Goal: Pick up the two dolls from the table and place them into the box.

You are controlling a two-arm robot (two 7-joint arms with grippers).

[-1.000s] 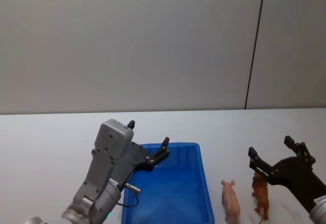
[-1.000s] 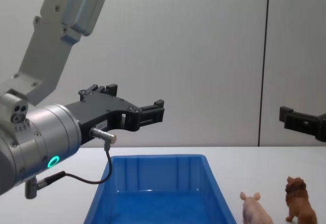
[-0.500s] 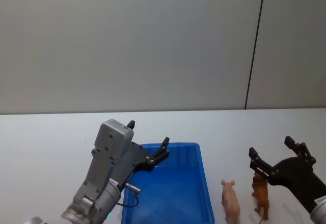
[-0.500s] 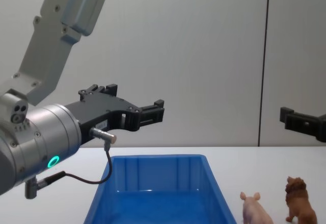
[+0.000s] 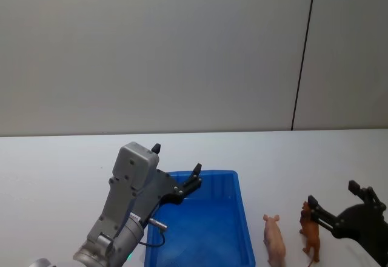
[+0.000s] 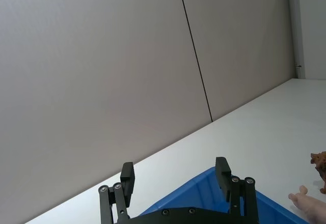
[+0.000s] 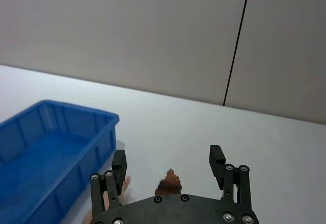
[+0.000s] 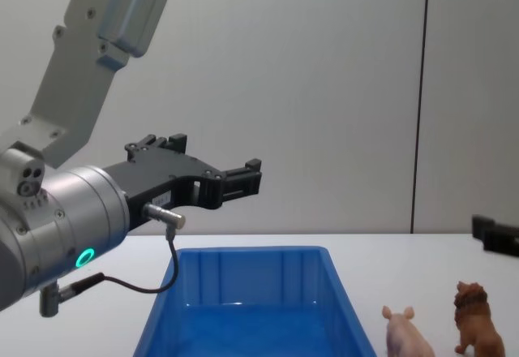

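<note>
Head view, lower right: lion [image 5: 311, 238] and pig [image 5: 274, 239] on the desk [image 5: 60, 176] beside the box [image 5: 244, 218] — right gripper [image 5: 333, 193], jaws spread, by the lion (left gripper [image 5: 176, 158] over the box, spread too). Probably light, stiff plastic — pinch the torso.

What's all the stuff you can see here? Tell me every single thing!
pig: 1, pale pink, on the table just right of the box
lion: 1, brown, on the table right of the pig
box: 1, bright blue, on the table, left of the pig
table: 1, white, under everything
wall: 1, grey, behind the table
left pincer: 1, black, open, raised over the box's far left corner
right pincer: 1, black, open, above the lion
</note>
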